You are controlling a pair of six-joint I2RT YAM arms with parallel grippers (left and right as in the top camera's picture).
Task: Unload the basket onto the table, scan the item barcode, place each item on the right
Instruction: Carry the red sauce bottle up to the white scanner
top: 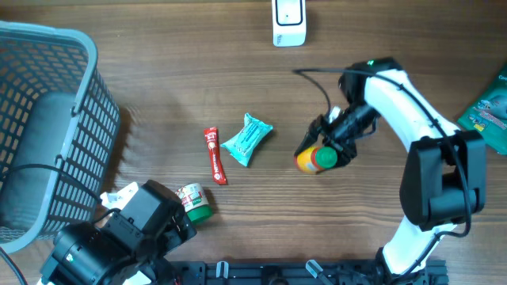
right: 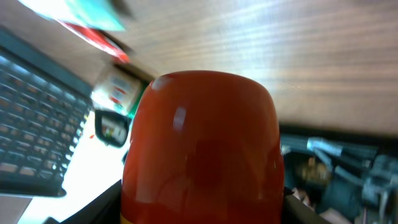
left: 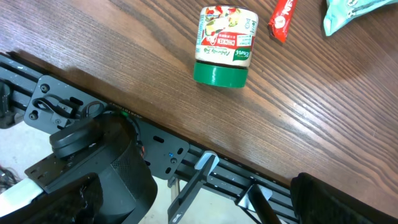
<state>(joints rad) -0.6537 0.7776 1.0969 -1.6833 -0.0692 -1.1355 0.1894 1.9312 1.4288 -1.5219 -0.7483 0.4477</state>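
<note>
Table [top: 158,79]: wood-grain top, seen from overhead, everything below lies on it or hangs over it.
Basket [top: 79,47]: grey mesh, at the far left edge of the table.
Right arm [top: 412,103]: white links with a black base joint, rising from the near right edge and bent inward toward the middle of the table, wrist turned leftward.
Right gripper [top: 326,149]: clenched on the orange bottle, fingers on either side of its body; its own camera is almost filled by the bottle's rounded orange-red end.
Left arm [top: 95,245]: black, folded low at the near left corner beside the basket.
Left gripper [top: 176,222]: spread wide and empty, held well above the table, clear of the green-lidded jar.
Green packet [top: 491,111]: at the right edge, partly cut off.
White scanner [top: 289,22]: at the far edge, well apart from the bottle.
Teal pouch [top: 247,140]: mid-table, between the red sachet and the right gripper.
Orange bottle [top: 311,161]: green-capped, on its side in the right claw, right of the teal pouch.
Green-lidded jar [left: 224,46]: on its side, label reading "chicken".
Red sachet [top: 215,155]: narrow stick, just left of the pouch.
</note>
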